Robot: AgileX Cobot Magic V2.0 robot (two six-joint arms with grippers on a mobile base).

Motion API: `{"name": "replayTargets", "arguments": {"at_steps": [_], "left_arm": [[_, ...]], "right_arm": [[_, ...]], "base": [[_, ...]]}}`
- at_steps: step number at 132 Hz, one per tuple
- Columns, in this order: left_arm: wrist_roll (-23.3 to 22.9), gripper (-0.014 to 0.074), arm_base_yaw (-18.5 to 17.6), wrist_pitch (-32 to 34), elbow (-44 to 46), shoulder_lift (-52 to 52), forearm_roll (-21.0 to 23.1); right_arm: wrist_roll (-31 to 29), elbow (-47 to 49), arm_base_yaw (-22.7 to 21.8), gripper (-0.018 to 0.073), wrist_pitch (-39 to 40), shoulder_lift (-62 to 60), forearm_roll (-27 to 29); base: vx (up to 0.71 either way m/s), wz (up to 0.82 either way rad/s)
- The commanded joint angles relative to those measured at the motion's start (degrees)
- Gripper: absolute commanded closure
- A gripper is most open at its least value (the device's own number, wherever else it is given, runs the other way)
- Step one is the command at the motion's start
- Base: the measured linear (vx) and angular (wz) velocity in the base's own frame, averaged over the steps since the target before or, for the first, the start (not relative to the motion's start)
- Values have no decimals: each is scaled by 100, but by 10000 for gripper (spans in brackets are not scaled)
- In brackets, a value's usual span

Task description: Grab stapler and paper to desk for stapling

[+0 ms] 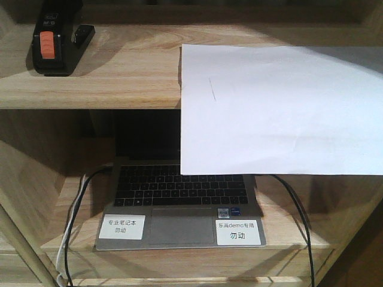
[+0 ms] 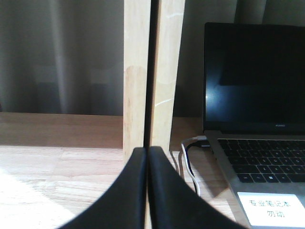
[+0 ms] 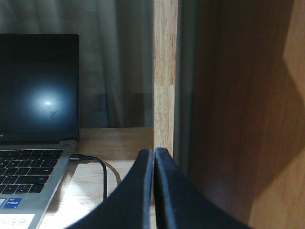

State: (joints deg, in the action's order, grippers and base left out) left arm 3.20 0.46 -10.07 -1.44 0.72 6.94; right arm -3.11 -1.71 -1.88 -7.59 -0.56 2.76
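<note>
The stapler (image 1: 55,39) stood at the left end of the upper shelf (image 1: 119,78), orange patch facing up. The paper (image 1: 281,110) lay on the same shelf to the right, well apart from the stapler, its near part overhanging the front edge.

Both grippers were one level lower, facing the laptop (image 1: 179,191) compartment. The left gripper (image 2: 147,150) and the right gripper (image 3: 154,151) each had their fingers pressed together (no gap visible) with nothing between them.
</note>
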Motion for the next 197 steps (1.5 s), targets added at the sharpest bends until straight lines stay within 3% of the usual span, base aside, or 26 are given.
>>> {"name": "replayTargets", "arguments": {"at_steps": [1,142,186,197], "left_arm": [[-15,603,8,439,-54,89,7],[-15,603,8,445,-54,89,7],[-15,603,8,654,-54,89,13],[-15,603,8,908,-54,89,13]], "right_arm": [[-17,-10,-31,569,433,-59,-28],[-17,-10,-31,569,433,-59,-28],[-17,-10,-30,569,721,-59,-33],[-17,-10,-30,569,1152,-59,-33]], "base": [[0,0],[0,0],[0,0],[0,0]]}}
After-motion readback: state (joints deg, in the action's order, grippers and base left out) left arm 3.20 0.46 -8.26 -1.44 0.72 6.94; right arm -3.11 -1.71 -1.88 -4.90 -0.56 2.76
